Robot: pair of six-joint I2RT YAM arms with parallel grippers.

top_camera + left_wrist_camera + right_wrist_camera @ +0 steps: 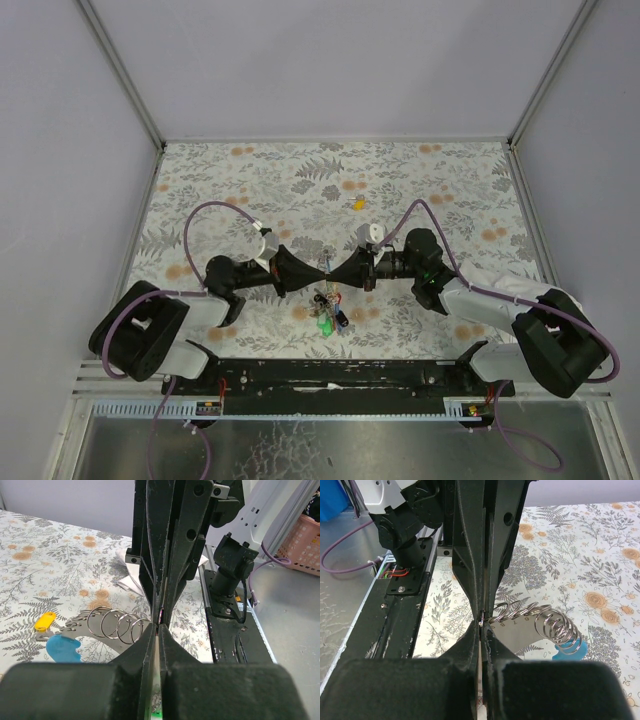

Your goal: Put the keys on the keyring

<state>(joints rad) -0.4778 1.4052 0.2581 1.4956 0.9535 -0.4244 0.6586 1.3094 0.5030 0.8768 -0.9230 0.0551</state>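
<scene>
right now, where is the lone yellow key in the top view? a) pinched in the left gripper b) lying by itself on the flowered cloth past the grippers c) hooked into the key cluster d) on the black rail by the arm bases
b: the yellow key lies alone on the flowered cloth, well apart from the key cluster, which sits nearer the arm bases.

The top camera looks steeply down over the floral desk (pixel 250 180) from high behind its near edge. Wrist cameras sit close behind the left hand (pixel 158 632) and right hand (pixel 481 630), facing each other; all views share where the hands meet.
</scene>
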